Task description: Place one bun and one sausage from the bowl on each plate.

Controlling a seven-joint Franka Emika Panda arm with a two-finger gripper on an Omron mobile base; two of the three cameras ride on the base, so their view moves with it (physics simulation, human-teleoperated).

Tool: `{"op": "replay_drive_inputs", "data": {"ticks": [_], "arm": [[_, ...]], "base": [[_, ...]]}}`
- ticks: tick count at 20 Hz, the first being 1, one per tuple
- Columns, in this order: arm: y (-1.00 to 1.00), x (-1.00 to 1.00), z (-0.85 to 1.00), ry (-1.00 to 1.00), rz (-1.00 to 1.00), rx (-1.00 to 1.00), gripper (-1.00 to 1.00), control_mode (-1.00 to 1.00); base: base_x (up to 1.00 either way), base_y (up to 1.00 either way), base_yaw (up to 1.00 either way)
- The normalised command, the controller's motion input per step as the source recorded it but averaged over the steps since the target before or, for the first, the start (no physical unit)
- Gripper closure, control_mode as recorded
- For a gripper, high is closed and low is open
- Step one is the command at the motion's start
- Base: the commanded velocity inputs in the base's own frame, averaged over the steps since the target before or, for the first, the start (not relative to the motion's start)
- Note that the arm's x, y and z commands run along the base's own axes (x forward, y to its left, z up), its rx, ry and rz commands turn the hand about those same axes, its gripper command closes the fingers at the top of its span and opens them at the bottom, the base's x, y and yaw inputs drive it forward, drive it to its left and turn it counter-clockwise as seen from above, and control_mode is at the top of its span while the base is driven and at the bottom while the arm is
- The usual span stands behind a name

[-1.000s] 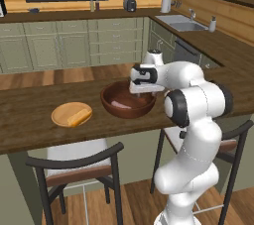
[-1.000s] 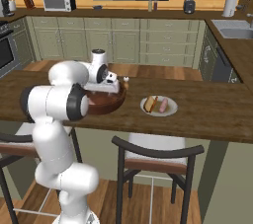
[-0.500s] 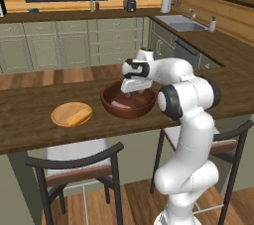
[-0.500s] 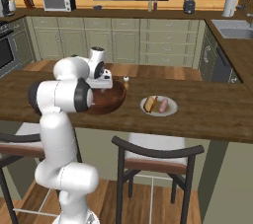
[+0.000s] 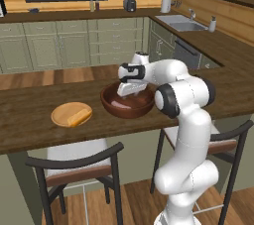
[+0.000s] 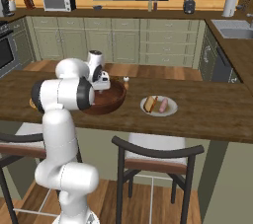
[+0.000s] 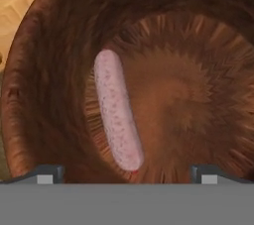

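The dark reddish-brown bowl [image 5: 115, 109] [image 6: 112, 101] stands mid-counter. One pale pink sausage [image 7: 119, 117] lies inside the bowl [image 7: 54, 50], left of its centre. My gripper [image 5: 130, 90] [image 7: 126, 174] hangs open just above the bowl's inside, pointing down, with the sausage between and ahead of its fingertips [image 7: 47, 173]. The light tan plate [image 5: 63, 113] [image 7: 14, 6] lies left of the bowl and carries a bun [image 5: 80, 117]. Right of the bowl, the pale plate [image 6: 159, 113] holds a bun [image 6: 149, 103] and a sausage [image 6: 162, 105].
A small shaker [image 6: 126, 80] stands just behind the bowl. Two stools [image 5: 79, 167] [image 6: 155, 156] are tucked under the counter's near edge. The sink [image 5: 183, 25] and cabinets lie far behind.
The hand has swung from the bowl's right rim leftward to over the bowl's inside. Its jaws have stayed open. Plates and food have not moved.
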Motion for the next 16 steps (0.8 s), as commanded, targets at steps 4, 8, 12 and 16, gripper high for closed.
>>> {"op": "replay_drive_inputs", "data": {"ticks": [4, 8, 12, 16], "arm": [[0.18, 0.0, -0.31, 0.0, 0.0, -0.02, -1.0, -1.0], [0.21, 0.0, -0.34, 0.0, 0.0, -0.02, -1.0, -1.0], [0.1, 0.0, -0.08, 0.0, 0.0, 0.0, -1.0, -1.0], [0.0, 0.0, 0.0, 0.0, 0.0, 0.0, -1.0, -1.0]], "base": [[0.0, 0.0, 0.0], [0.0, 0.0, 0.0], [0.0, 0.0, 0.0], [0.0, 0.0, 0.0]]}}
